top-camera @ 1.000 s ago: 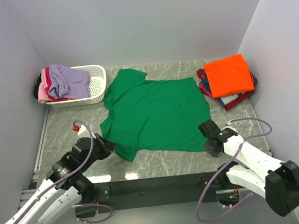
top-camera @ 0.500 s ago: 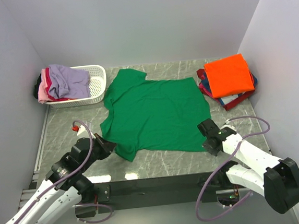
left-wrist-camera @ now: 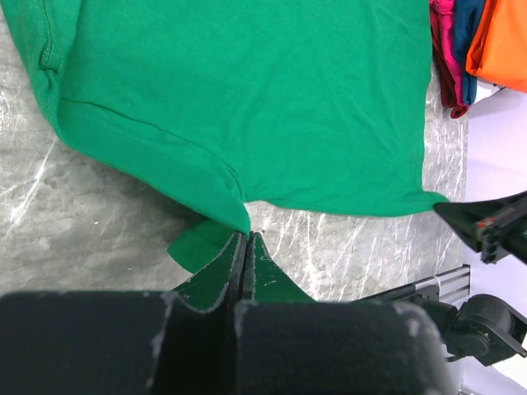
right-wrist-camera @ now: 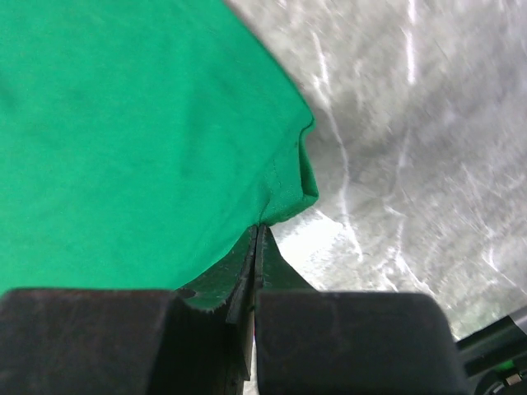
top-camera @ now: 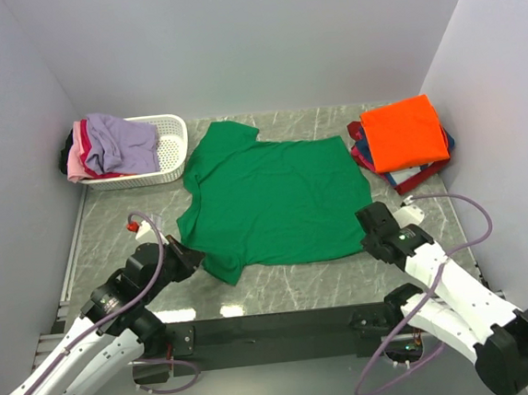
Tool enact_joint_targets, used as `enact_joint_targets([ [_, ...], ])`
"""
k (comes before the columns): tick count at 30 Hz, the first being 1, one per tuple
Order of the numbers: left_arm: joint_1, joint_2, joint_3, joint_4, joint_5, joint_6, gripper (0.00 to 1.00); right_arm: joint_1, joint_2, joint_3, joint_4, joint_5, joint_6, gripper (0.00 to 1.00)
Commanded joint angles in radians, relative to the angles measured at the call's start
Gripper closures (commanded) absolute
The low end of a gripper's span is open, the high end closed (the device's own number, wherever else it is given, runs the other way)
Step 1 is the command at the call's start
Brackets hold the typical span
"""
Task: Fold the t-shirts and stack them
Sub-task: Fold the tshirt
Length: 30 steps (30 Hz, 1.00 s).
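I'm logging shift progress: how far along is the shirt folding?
Done: a folded pile at right, orange t-shirt on top. In hand: the green t-shirt lies flat, unfolded, left hand and right hand each pinching its near edge. Left: folding it, plus the heaped shirts in the basket.

The bright green t-shirt [top-camera: 274,201] lay spread almost flat in the middle of the tabletop [top-camera: 117,210], collar to the left and hem to the right. 1 sleeve pointed to the far side, the other was pinched in the left hand [left-wrist-camera: 247,247], and the right hand [right-wrist-camera: 257,239] pinched the near hem corner. At the far right the orange t-shirt [top-camera: 404,132] sat folded atop the red t-shirt [left-wrist-camera: 445,49] and navy t-shirt [left-wrist-camera: 472,25], while the lavender t-shirt [top-camera: 120,141] and pink t-shirt [top-camera: 77,158] lay crumpled in the basket [top-camera: 174,141] at the far left.
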Motion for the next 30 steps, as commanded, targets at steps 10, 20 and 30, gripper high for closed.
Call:
enact_joint_targets([
  [10,-0.004,-0.050,0.050,0.028,0.031,0.020,0.99,-0.003,-0.111,0.075,-0.084,0.055,-0.049,1.00],
  [20,-0.002,0.128,0.051,0.181,-0.087,0.043,0.99,-0.003,0.089,0.184,0.092,0.061,-0.222,1.00],
  [30,0.107,0.386,0.145,0.401,-0.133,0.191,0.99,-0.006,0.292,0.276,0.282,0.049,-0.426,1.00],
])
